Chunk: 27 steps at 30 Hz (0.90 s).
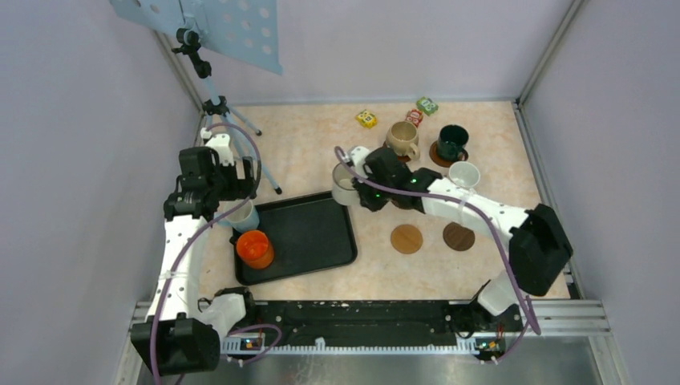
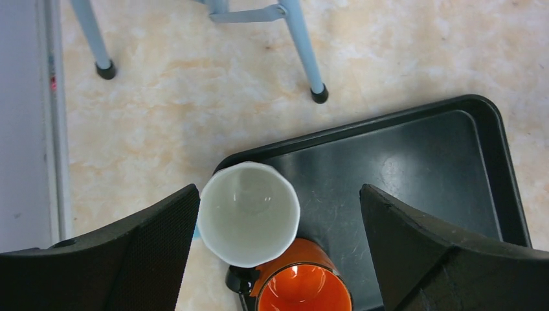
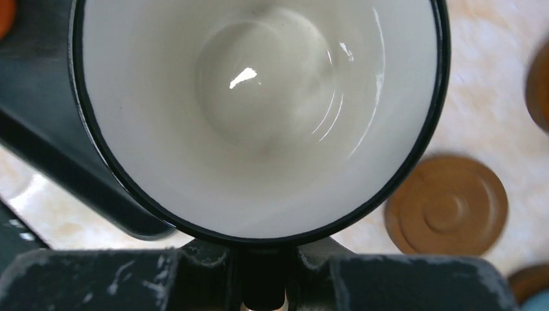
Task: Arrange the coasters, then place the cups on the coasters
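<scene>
Right claw (image 1: 358,191) is shut tight on the handle of the white mug with a dark rim (image 1: 343,183). It pinches the handle on the side nearest its arm. This mug is at the far right corner of the black tray (image 1: 321,241), partly over the tray and partly over the desk (image 1: 305,152). I cannot tell if the mug touches anything under it.

Left claw (image 2: 278,249) is open as wide as it goes and holds nothing. The white mug with a light-blue handle (image 2: 248,214) is right below it, between the two fingers (image 2: 129,259) and nearer the left one. The orange mug (image 2: 301,291) touches that white mug. Both are at the left edge of the tray.

Only the top view shows the far side of the desk. The beige mug (image 1: 401,138) stands there, with the dark green mug (image 1: 451,141) near it on a dark coaster (image 1: 438,157). The plain white mug (image 1: 463,174) is just beside that one. A light brown coaster (image 1: 406,238) and a dark brown coaster (image 1: 459,237) lie bare, side by side, near the right arm.

The right wrist view looks down into the held mug, which is white and shiny inside. It also shows a brown coaster with rings (image 3: 447,204) flat on the desk beside the mug. The left wrist view shows two tripod legs (image 2: 304,45) standing on the desk past the tray.
</scene>
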Available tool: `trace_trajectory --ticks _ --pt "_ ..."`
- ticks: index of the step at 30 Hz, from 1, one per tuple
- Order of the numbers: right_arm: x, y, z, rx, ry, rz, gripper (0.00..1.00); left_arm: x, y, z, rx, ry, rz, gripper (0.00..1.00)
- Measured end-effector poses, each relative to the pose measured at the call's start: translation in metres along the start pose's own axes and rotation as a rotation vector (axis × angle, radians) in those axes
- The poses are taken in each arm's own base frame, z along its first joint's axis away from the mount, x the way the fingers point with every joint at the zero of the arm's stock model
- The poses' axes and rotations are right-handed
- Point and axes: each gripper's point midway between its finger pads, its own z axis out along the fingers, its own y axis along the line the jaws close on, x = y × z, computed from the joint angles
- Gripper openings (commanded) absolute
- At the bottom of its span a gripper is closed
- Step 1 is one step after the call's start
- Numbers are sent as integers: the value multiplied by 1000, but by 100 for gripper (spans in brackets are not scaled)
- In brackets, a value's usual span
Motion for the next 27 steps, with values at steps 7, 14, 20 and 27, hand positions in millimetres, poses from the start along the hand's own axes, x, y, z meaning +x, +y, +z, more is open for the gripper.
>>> trace_trajectory --ticks 7,14,20,27 --pt "73 -73 -23 152 82 157 0 5 -17 8 110 30 15 99" --pt "106 -106 -43 236 90 245 0 4 -25 10 159 39 14 99" --pt "118 -142 -47 344 68 305 0 2 -33 8 209 32 28 99" --pt "121 -160 -45 396 46 329 0 -1 -40 5 252 21 51 99"
